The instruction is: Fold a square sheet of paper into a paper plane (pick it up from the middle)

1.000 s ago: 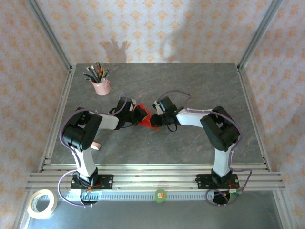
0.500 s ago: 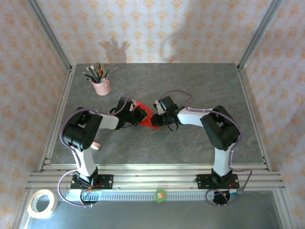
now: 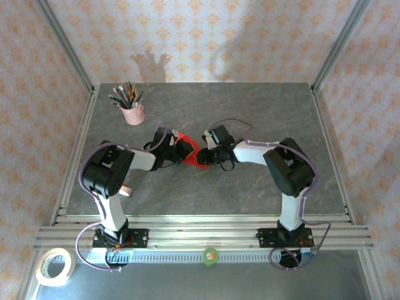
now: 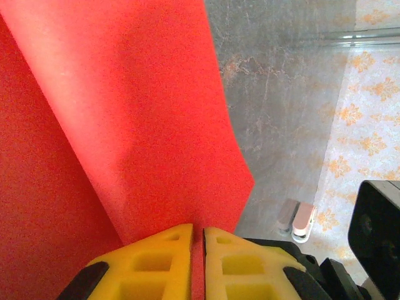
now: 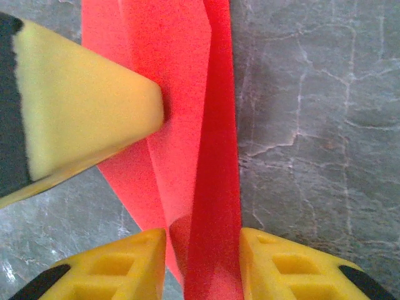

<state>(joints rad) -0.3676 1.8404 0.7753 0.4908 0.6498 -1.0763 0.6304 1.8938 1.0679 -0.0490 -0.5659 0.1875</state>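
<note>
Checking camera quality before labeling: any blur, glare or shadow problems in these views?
Top external: sharp, even light, faint shadows on the back wall, no glare. Left wrist: the paper plane sits very close, soft and grainy, shaded at left. Right wrist: table veins sharp, its own yellow fingers soft.

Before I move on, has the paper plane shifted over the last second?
Yes. In the top view the paper plane now pokes a tip farther up-left, toward the pink cup, than a second ago.
</note>
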